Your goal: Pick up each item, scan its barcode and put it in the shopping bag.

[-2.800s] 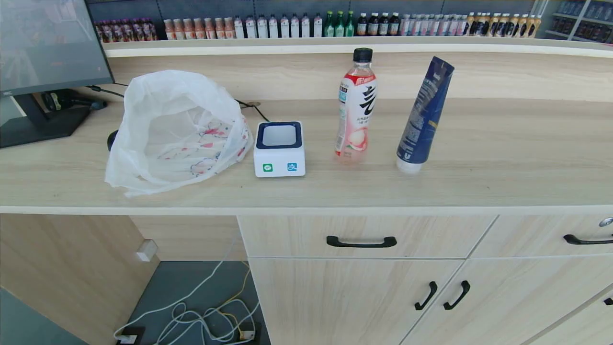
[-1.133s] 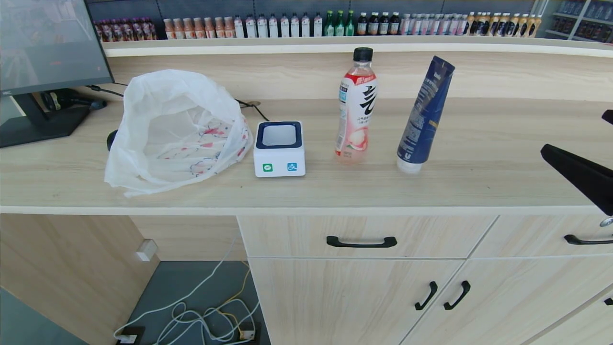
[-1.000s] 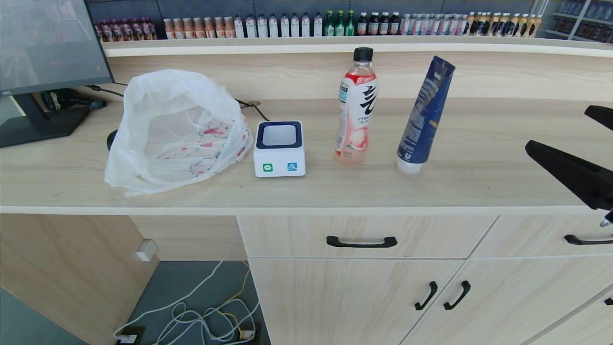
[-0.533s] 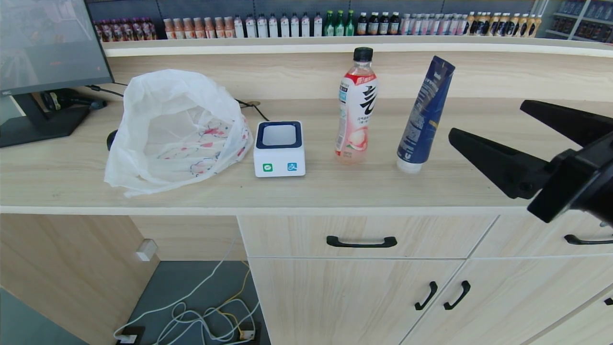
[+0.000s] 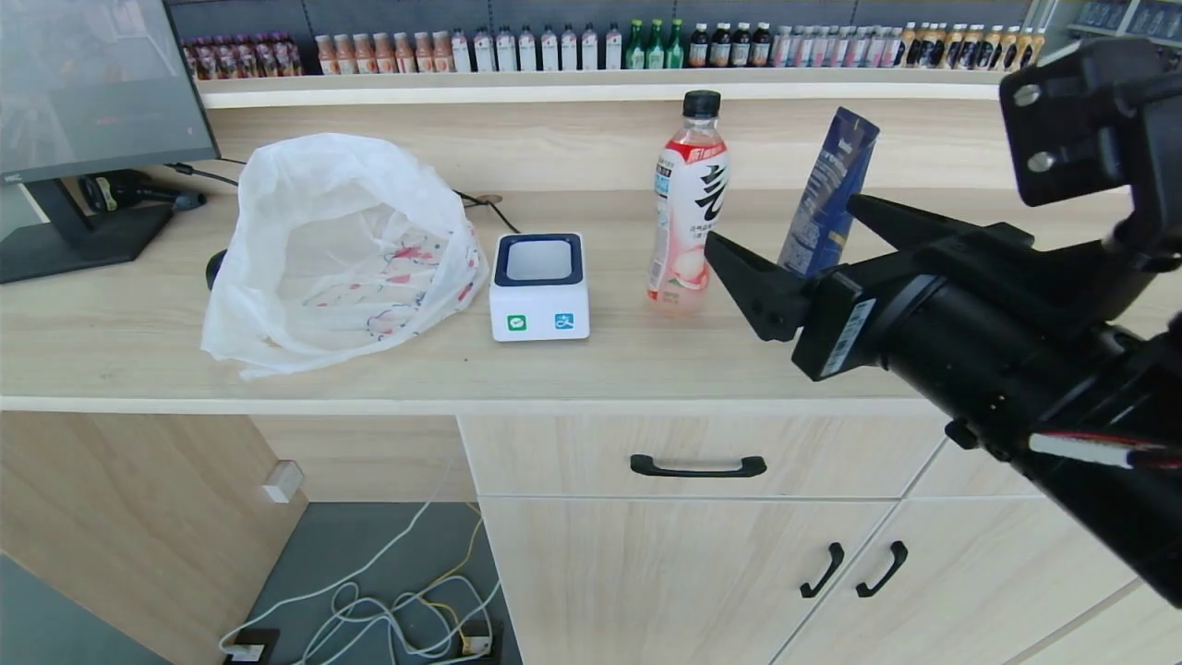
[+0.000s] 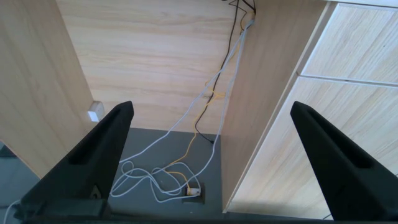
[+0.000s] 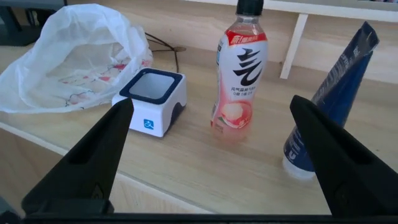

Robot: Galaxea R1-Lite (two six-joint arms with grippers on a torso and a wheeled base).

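On the wooden counter (image 5: pixel 591 369) stand a pink-labelled drink bottle (image 5: pixel 688 203) and, to its right, a dark blue tube (image 5: pixel 828 180) on its white cap. A white scanner box (image 5: pixel 538 286) sits left of the bottle, and an open white shopping bag (image 5: pixel 342 249) lies left of that. My right gripper (image 5: pixel 785 224) is open, nearer to me than the tube and hiding its lower part. In the right wrist view the bottle (image 7: pixel 239 81) and tube (image 7: pixel 329 118) lie ahead of the open right gripper (image 7: pixel 208 107), untouched. My left gripper (image 6: pixel 211 109) hangs open below the counter.
A monitor (image 5: pixel 92 83) on a black stand is at the counter's far left. A raised ledge (image 5: pixel 554 92) runs behind the items, with shelves of bottles beyond. Drawers and cabinet doors (image 5: pixel 697 466) are under the counter. Loose cables (image 6: pixel 180 174) lie on the floor.
My right arm came in from the right and moved left across the counter's front until its open fingers frame the blue tube. The items, scanner and bag have not moved.
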